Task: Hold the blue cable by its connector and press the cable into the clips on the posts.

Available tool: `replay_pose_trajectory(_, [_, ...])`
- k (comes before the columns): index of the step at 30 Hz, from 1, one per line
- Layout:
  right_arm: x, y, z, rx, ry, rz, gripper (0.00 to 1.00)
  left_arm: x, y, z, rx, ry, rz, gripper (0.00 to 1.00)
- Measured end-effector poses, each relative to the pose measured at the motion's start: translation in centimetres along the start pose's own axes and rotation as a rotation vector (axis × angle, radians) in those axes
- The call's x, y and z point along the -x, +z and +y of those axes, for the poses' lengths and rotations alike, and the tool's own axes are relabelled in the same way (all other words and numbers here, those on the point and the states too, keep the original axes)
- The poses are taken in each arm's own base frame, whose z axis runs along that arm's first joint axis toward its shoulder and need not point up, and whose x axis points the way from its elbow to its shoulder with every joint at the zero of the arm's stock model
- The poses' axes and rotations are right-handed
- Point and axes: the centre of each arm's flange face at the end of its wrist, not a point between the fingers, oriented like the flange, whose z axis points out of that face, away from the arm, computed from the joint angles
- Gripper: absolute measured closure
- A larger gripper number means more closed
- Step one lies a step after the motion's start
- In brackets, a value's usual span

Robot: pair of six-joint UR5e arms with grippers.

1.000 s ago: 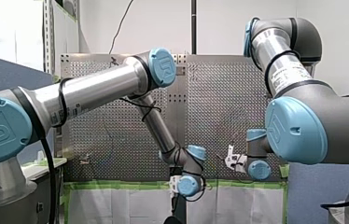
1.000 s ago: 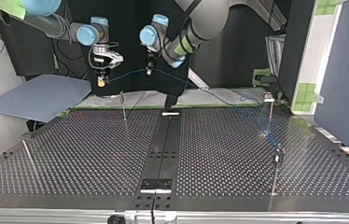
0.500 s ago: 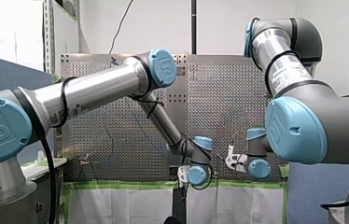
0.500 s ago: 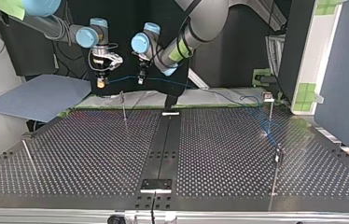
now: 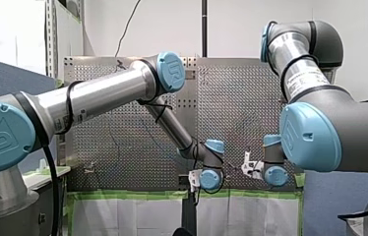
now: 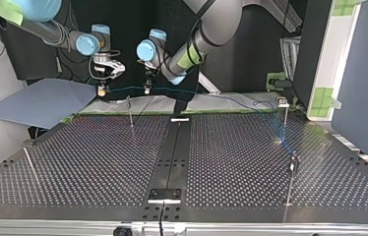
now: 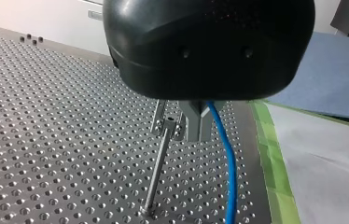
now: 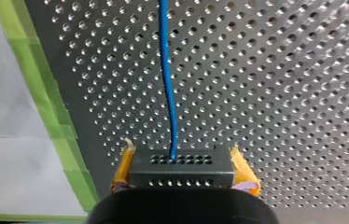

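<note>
In the top view, the blue cable (image 6: 211, 96) hangs in the air above the table's far edge. My right gripper (image 6: 102, 88) holds its end. In the right wrist view the yellow-padded right gripper (image 8: 182, 163) is shut on the black connector (image 8: 182, 170), and the blue cable (image 8: 168, 79) leads straight ahead from it. My left gripper (image 6: 147, 87) is close beside it. In the left wrist view its metal fingers (image 7: 196, 123) are shut on the blue cable (image 7: 228, 172), right next to a thin post (image 7: 158, 172) with a clip (image 7: 168, 123) on top.
More posts stand on the perforated table (image 6: 98, 162): one at the far right (image 6: 286, 115), one at the near right (image 6: 291, 179), and one leaning at the left (image 6: 29, 164). A blue mat (image 6: 39, 101) lies beyond the far left corner. Green tape (image 8: 46, 107) lines the edge.
My left gripper has slid along the cable toward the top view's left, closer to my right gripper. My right gripper has shifted slightly left and lower, and the cable between them now runs flatter.
</note>
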Motion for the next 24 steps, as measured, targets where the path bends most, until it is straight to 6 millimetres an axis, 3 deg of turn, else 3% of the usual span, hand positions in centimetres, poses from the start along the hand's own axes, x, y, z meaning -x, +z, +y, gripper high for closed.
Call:
replay_pose_trajectory(13, [3.7, 2.6, 1.9, 0.024, -0.043, -0.099, 1.00, 0.3, 0.7, 0.8, 0.013, 0.003, -0.014, 1.00])
replay_pose_trajectory(24, [1.6, 6.3, 2.9, 0.009, -0.012, -0.051, 1.00, 0.5, 1.0, 1.0, 0.015, 0.015, -0.027, 1.00])
